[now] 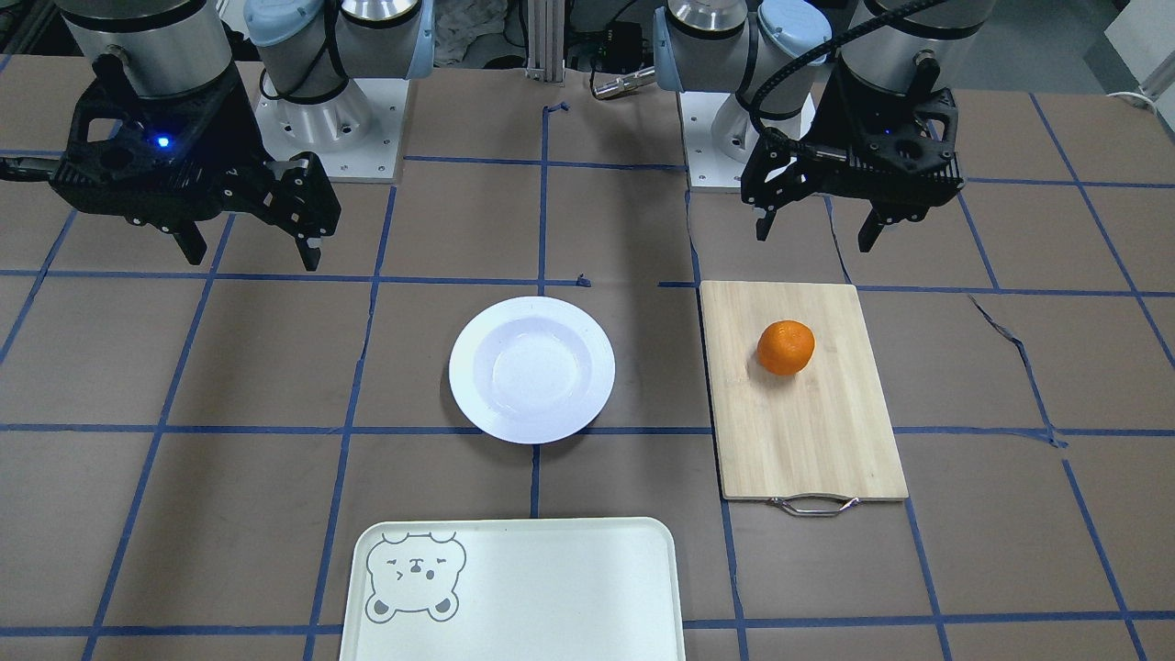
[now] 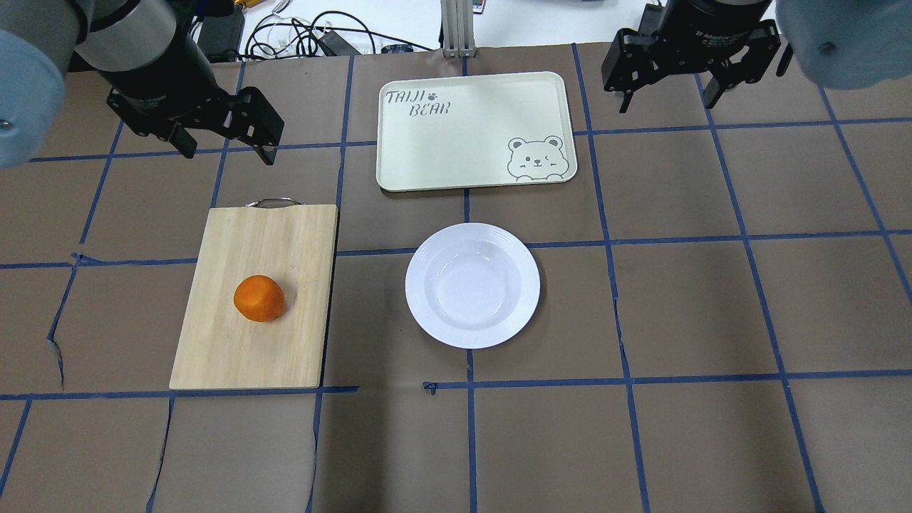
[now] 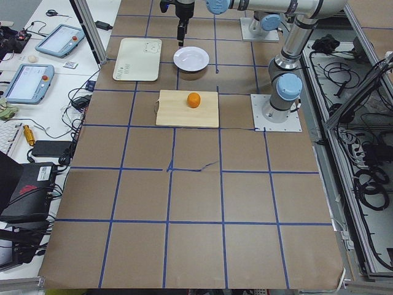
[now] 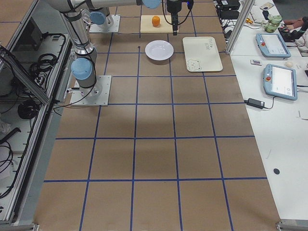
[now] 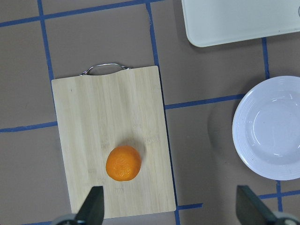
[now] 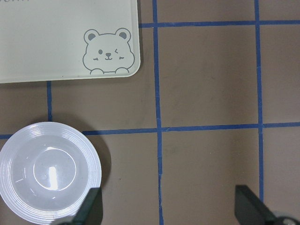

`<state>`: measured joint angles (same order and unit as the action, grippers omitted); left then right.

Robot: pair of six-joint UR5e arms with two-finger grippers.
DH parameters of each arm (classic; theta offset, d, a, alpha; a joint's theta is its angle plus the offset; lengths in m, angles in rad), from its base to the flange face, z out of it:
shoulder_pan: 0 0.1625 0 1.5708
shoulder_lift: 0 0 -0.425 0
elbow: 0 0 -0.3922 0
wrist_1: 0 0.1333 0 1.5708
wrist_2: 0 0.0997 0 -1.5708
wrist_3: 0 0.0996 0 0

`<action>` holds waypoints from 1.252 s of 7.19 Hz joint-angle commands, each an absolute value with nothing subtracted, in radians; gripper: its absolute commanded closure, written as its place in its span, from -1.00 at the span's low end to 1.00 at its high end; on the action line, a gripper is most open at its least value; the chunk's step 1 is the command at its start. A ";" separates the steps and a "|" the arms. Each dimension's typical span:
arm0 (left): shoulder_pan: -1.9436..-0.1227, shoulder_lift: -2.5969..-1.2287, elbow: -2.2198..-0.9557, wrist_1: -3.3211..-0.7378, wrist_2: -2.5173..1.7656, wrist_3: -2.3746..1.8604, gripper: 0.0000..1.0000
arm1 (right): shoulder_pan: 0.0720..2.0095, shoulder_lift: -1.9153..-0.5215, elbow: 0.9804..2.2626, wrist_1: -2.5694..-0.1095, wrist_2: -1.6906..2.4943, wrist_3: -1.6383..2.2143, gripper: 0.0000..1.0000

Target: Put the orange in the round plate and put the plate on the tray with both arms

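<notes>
The orange (image 1: 786, 347) (image 2: 259, 298) (image 5: 123, 162) lies on a bamboo cutting board (image 2: 249, 349). In the middle of the table sits the round plate (image 1: 532, 369) (image 2: 472, 285) (image 6: 47, 178), white and with nothing in it. Beyond it, on the far side from the robot, lies the cream tray (image 2: 474, 128) (image 1: 514, 588) with its bear face, also bare. My left gripper (image 2: 226, 151) (image 1: 813, 239) hangs open in the air over the plate side of the board. High over the table on the plate's other side, my right gripper (image 2: 666, 105) (image 1: 252, 261) is open as well. Neither holds anything.
The cutting board (image 1: 803, 431) has a metal handle (image 1: 813, 504) at its far end. Blue tape lines cross the brown table cover. Cables and tablets lie on a white side bench (image 4: 276, 67) beyond the tray.
</notes>
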<state>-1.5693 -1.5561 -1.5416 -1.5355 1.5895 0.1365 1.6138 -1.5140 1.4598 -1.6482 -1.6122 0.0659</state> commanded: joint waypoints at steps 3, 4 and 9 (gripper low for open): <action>-1.566 -1.554 -1.546 -1.536 1.592 0.137 -1.00 | 1.615 -1.514 1.460 -1.649 -1.612 0.066 -1.00; -1.560 -1.554 -1.548 -1.536 1.588 0.137 -1.00 | 1.615 -1.514 1.460 -1.649 -1.609 0.066 -1.00; -1.562 -1.551 -1.546 -1.542 1.597 0.135 -1.00 | 1.611 -1.511 1.462 -1.654 -1.578 0.069 -1.00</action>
